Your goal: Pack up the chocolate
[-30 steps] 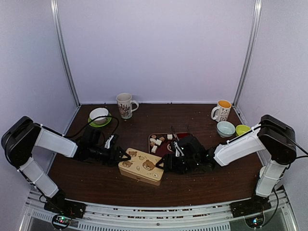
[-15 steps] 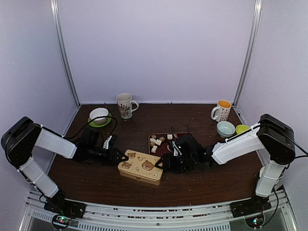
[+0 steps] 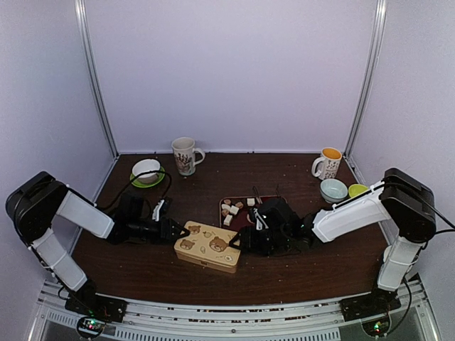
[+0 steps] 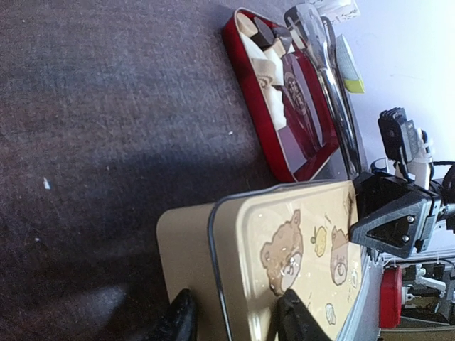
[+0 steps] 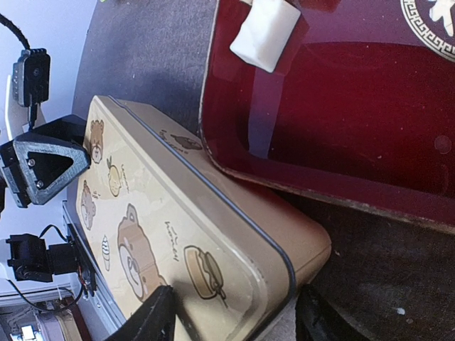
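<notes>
The chocolate [image 3: 231, 208], several white, tan and dark pieces, lies on a red tray [image 3: 242, 220] at mid table; it also shows in the left wrist view [image 4: 266, 67] and the right wrist view [image 5: 266, 32]. A cream tin with bear pictures [image 3: 207, 245] sits in front of the tray with its lid on. My left gripper [image 3: 179, 231] is at the tin's left end, its jaws closed on the lid's edge [image 4: 236, 323]. My right gripper [image 3: 239, 243] is at the tin's right end, with its jaws partly closed on the corner [image 5: 239, 316].
Metal tongs [image 4: 327, 71] lie on the tray. A patterned mug [image 3: 185, 155] and a white bowl on a green saucer [image 3: 146, 170] stand at the back left. A mug with an orange inside [image 3: 328, 163], a pale bowl [image 3: 333, 190] and a yellow-green bowl [image 3: 357, 190] stand at the back right.
The right gripper has moved slightly left onto the tin's right end. The left gripper has shifted a little left at the tin's other end. The tin has barely moved.
</notes>
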Robot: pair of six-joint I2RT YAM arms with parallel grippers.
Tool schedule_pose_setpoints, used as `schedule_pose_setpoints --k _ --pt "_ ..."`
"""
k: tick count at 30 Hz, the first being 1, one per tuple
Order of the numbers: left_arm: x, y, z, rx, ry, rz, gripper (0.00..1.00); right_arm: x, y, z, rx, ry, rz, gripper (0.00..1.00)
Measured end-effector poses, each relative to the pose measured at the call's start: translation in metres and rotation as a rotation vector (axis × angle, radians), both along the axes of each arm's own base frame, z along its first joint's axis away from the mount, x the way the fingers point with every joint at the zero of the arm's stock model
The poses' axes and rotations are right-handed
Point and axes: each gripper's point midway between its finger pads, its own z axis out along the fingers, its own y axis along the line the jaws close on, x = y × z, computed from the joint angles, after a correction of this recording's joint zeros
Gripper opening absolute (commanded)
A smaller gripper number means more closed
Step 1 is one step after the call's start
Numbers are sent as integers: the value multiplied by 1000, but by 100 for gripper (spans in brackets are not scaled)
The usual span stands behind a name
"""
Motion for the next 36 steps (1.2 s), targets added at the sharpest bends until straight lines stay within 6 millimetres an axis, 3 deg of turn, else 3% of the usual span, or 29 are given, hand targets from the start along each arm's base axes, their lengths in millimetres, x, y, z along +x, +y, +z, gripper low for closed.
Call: schedule_pose_setpoints --k 6,11,15,18,22,27,32,36 --pt "3 0 6 5 -29 12 41 1 -1 2 -20 -33 8 61" --pt "-5 6 7 64 -7 26 64 1 0 4 -51 -83 37 64" --pt "-14 19 8 129 22 49 70 1 -3 4 -76 -101 48 68" --pt "-15 24 24 147 -7 62 71 1 -9 7 -107 -120 52 70" --pt "-9 26 51 144 -71 74 72 3 -16 21 -123 -162 52 71" --pt "-8 25 71 132 -114 65 61 4 -19 34 -125 -202 58 71" --pt "-23 22 83 112 -117 34 60 9 -21 39 -158 -238 89 71" --pt "-43 14 89 79 -106 -8 57 30 -11 60 -144 -295 100 71"
